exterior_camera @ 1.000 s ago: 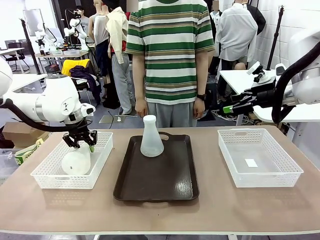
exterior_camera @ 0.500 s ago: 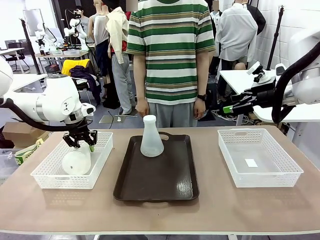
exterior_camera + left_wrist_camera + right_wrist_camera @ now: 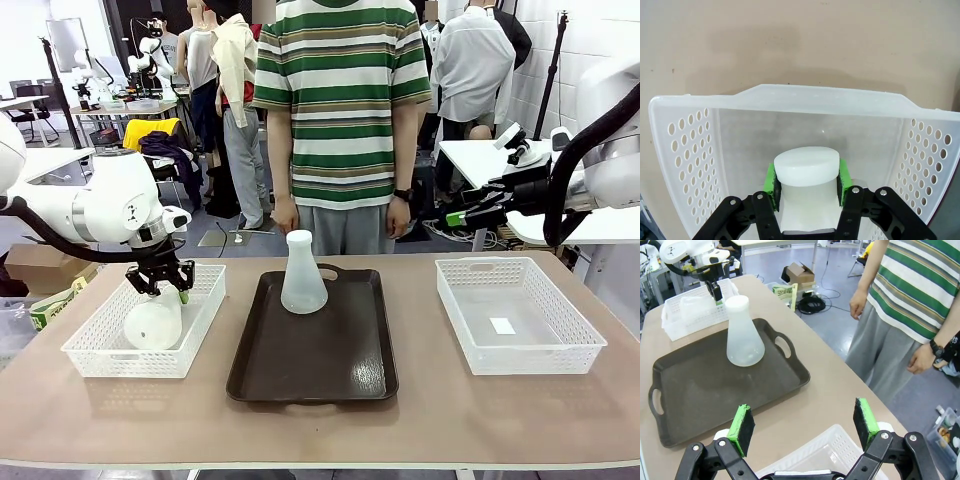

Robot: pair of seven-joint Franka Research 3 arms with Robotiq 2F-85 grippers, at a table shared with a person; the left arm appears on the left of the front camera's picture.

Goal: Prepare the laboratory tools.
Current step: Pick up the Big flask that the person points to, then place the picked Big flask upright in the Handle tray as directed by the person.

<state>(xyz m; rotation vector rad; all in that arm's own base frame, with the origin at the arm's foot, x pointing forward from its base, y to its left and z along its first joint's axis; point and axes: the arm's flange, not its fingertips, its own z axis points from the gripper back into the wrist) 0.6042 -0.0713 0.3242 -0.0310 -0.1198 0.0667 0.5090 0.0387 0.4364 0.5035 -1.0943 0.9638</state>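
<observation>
Flask (image 3: 303, 275) on tray (image 3: 312, 355), flask (image 3: 153, 320) in basket (image 3: 105, 355)

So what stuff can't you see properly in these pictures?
- Front view: the neck of the flask in the left basket is covered by the left gripper.
- Left wrist view: that flask's wide base is hidden behind its own neck and the gripper's fingers.
- Front view: the right gripper is small and far off; its jaws are hard to read there.
- Right wrist view: the right basket is cut off by the bottom edge.
</observation>
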